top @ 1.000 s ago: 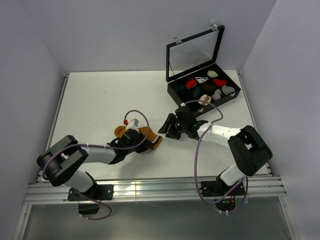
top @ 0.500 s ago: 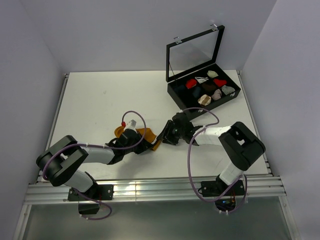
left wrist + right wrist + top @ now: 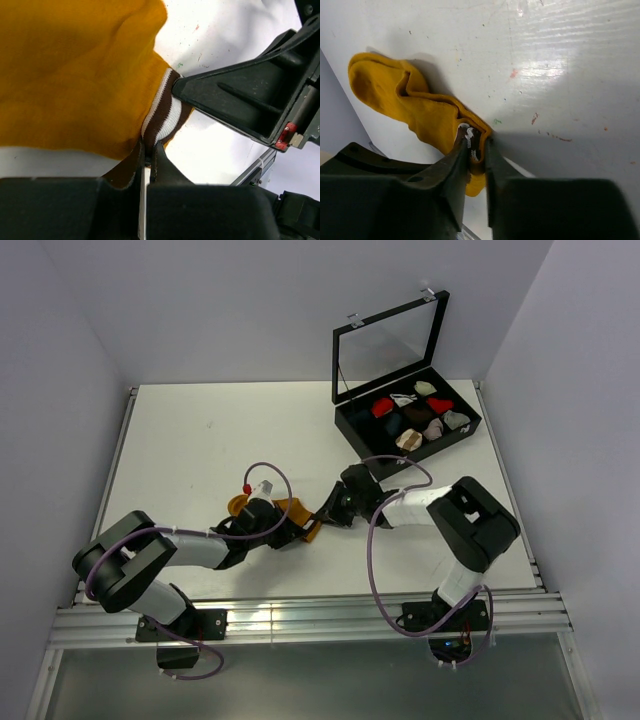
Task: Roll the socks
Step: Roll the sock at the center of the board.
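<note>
Top view first. The mustard-orange fabric sock (image 3: 297,506) lies on the white table (image 3: 200,440), near its front edge, with both arms meeting over it. My left gripper (image 3: 290,532) sits on the sock's near side and my right gripper (image 3: 325,515) is just beside it at the cuff end. The black hinged case (image 3: 345,422) of small sock bundles stands well apart at the back right. I can't pick out a second sock from up here.

Left wrist view. The sock (image 3: 70,75) fills the upper left of the frame, and its dark white-striped cuff (image 3: 161,112) pokes out toward a finger of the right gripper (image 3: 235,100), which touches it. My left gripper (image 3: 146,150) is clenched, jaws pressed together with a fold of the mustard fabric nipped between them.

Right wrist view. The right gripper (image 3: 475,142) has its jaws drawn close on either side of the cuff (image 3: 470,135), with the striped edge caught between them. I read that as a pinch on the sock (image 3: 420,110), not a free hand.

The step in hand looks like starting the roll from the cuff. I'd keep the left pinch firm as the anchor and turn the cuff over in a small, tight curl. The fabric should stay low against the table. The two grippers sit very close, so I'd move slowly to avoid knocking fingers. A shallow bite on the cuff could slip.
</note>
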Tool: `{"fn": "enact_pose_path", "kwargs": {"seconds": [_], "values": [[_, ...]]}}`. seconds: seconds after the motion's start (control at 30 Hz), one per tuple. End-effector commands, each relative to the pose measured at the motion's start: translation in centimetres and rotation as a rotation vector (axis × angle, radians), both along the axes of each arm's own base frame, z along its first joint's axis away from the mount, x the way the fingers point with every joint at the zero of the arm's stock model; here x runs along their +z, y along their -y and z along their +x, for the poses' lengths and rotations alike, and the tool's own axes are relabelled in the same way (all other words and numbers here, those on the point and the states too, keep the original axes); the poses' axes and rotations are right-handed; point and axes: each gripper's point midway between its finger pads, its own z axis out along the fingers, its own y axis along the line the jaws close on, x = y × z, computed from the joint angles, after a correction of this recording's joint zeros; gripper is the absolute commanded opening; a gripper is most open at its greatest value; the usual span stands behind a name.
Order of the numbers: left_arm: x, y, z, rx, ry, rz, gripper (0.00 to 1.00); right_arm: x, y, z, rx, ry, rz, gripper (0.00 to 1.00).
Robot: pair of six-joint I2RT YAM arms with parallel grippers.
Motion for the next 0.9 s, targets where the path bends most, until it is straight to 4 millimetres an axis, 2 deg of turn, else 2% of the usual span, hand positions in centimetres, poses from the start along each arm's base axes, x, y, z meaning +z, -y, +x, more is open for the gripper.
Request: {"fn": "enact_pose_path", "kwargs": {"seconds": [0.0,0.07,0.1,0.13,0.2,0.23,0.3,0.33,0.43,0.63,0.73,0.87], "values": [[0.6,0.3,0.2,-0.025,0.037,-0.007,0.01,-2.3,0.9,-1.0,0.03,-0.053,-0.098,0.19],[0.6,0.2,0.3,-0.031,0.053,0.008,0.01,-2.1,1.1,-0.9,0.035,-0.056,-0.122,0.11],[0.6,0.1,0.4,-0.031,0.062,0.015,0.02,-2.0,1.3,-0.8,0.041,-0.048,-0.142,0.03],[0.7,-0.1,0.6,-0.029,0.08,0.03,0.1,-1.7,1.2,-0.7,0.049,-0.05,-0.154,0.01],[1.2,0.0,0.6,-0.044,0.106,0.037,0.19,-2.1,1.9,-1.0,0.065,-0.076,-0.205,0.0],[1.4,-0.6,1.2,-0.021,0.144,0.079,0.28,-1.5,1.6,-0.5,0.07,-0.068,-0.208,0.0],[2.1,-0.5,1.7,-0.019,0.181,0.103,0.38,-1.9,2.0,-0.8,0.081,-0.095,-0.246,0.0],[2.6,-0.5,1.8,-0.019,0.202,0.114,0.47,-1.5,1.9,-0.4,0.078,-0.088,-0.251,0.0],[3.7,-0.8,2.4,-0.018,0.282,0.178,0.59,-1.0,2.3,-0.3,0.082,-0.093,-0.289,0.0],[5.9,-0.5,2.2,-0.022,0.451,0.34,0.64,0.1,3.2,-0.1,0.081,-0.105,-0.374,0.0],[7.1,0.6,1.5,-0.044,0.528,0.403,0.64,0.4,3.1,-0.2,0.077,-0.12,-0.392,0.0],[6.7,1.9,0.4,-0.085,0.593,0.463,0.64,0.6,2.9,-0.4,0.086,-0.139,-0.403,0.0]]}}
